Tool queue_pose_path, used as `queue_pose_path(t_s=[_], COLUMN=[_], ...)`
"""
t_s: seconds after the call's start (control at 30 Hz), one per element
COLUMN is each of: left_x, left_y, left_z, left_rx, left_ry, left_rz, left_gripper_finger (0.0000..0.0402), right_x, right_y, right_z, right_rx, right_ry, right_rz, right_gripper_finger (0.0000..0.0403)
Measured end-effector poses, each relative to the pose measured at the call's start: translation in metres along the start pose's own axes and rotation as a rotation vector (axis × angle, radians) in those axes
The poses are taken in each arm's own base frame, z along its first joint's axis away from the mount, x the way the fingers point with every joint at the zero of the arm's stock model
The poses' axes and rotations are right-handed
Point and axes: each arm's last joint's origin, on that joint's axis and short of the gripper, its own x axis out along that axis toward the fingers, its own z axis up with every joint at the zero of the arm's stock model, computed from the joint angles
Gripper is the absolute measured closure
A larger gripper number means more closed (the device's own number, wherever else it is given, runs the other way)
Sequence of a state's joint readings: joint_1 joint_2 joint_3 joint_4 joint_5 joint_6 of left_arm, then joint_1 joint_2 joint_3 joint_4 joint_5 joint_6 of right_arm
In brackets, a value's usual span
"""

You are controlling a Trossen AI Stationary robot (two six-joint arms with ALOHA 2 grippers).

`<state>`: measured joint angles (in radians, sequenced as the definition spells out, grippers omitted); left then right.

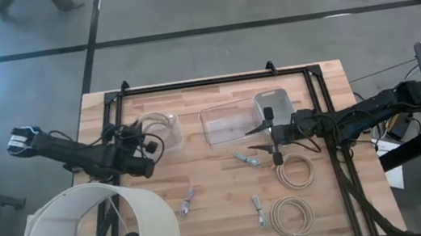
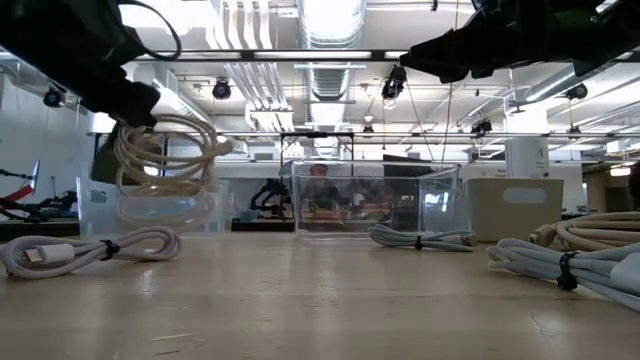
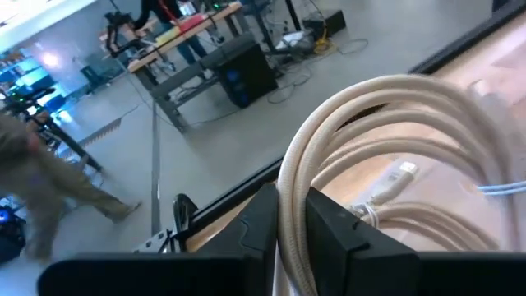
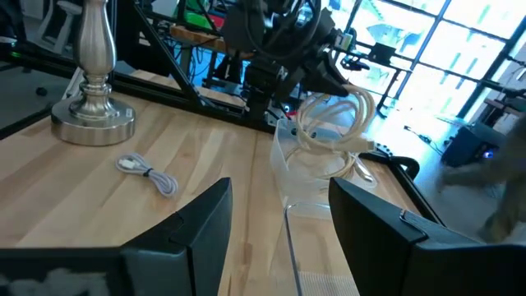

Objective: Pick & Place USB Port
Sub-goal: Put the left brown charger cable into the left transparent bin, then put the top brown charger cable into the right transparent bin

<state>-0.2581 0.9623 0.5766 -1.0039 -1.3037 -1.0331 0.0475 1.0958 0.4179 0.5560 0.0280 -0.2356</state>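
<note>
Holding a coiled cream USB cable [image 3: 386,140], left gripper [image 3: 283,218] pinches it above the round clear tub [image 1: 165,130]. Right gripper [image 4: 279,222] hovers open. Cable's connector partly blurred.

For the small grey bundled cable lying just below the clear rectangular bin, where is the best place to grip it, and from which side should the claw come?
Grip the grey bundled cable at its middle, where the tie cinches the strands together, coming straight down from above. It lies flat on the table, elongated and slanted, so the fingers should probably close across its narrow width. The open right claw hovers nearest to it.
</note>
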Motion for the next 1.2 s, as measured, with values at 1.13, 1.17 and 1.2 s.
queue_pose_path(t_s=[1.13, 1.17, 1.2], left_x=[0.006, 0.006, 0.005], left_y=[-0.007, -0.008, -0.008], left_z=[-0.032, -0.029, -0.026], left_rx=[-0.070, -0.068, -0.062], left_ry=[0.179, 0.176, 0.172], left_rz=[-0.096, -0.101, -0.107], left_gripper_finger=[0.0235, 0.0227, 0.0220], right_x=[0.000, 0.000, 0.000], right_y=[0.000, 0.000, 0.000], right_z=[0.000, 0.000, 0.000], right_rx=[-0.003, -0.003, -0.002], right_ry=[0.000, 0.000, 0.000], right_rz=[0.000, -0.001, 0.000], right_gripper_finger=[0.0202, 0.0202, 0.0202])
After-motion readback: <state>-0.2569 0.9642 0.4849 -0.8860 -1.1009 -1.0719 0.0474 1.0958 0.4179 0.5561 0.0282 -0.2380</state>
